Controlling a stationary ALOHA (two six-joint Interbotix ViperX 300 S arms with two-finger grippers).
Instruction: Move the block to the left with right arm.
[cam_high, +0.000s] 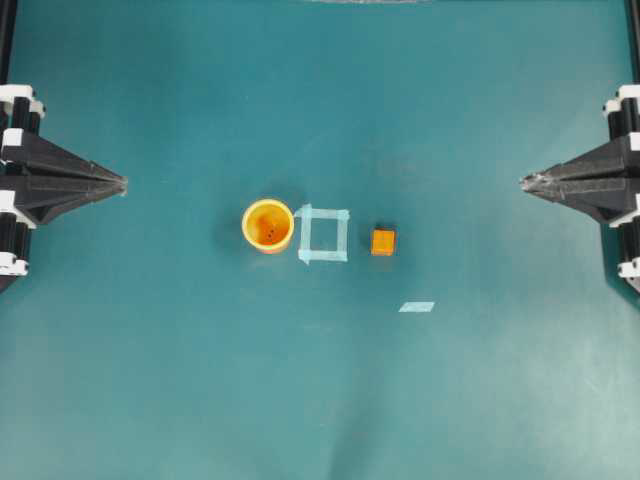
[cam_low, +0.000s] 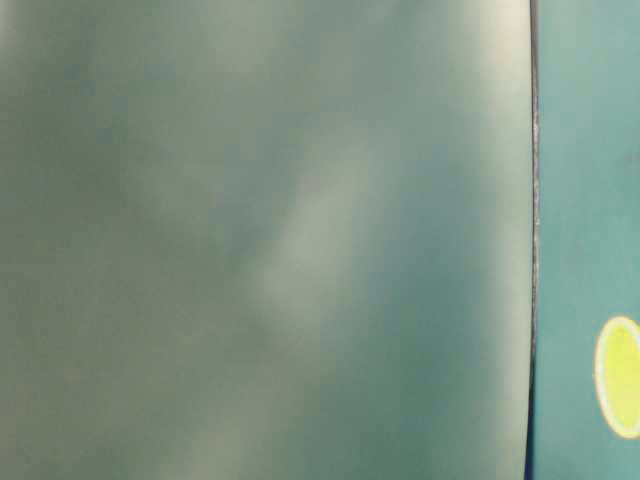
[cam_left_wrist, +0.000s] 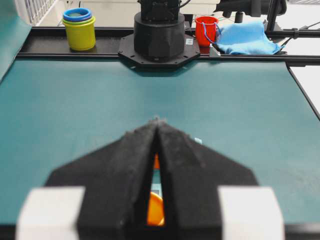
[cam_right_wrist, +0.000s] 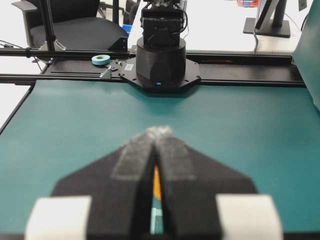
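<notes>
The block (cam_high: 383, 242), a small orange cube, sits on the teal table just right of the pale blue tape square (cam_high: 323, 233). A sliver of the orange cup shows through the slit behind my right gripper's shut fingers. My right gripper (cam_high: 524, 182) rests at the right edge, shut and empty, far from the block. At the left edge my left gripper (cam_high: 123, 184) is shut and empty too; in its wrist view the tips (cam_left_wrist: 158, 120) meet.
A round orange cup (cam_high: 268, 225) stands just left of the tape square. A loose strip of pale tape (cam_high: 417, 307) lies right of and below the block. The other arm's black base (cam_right_wrist: 160, 60) stands at the far table edge.
</notes>
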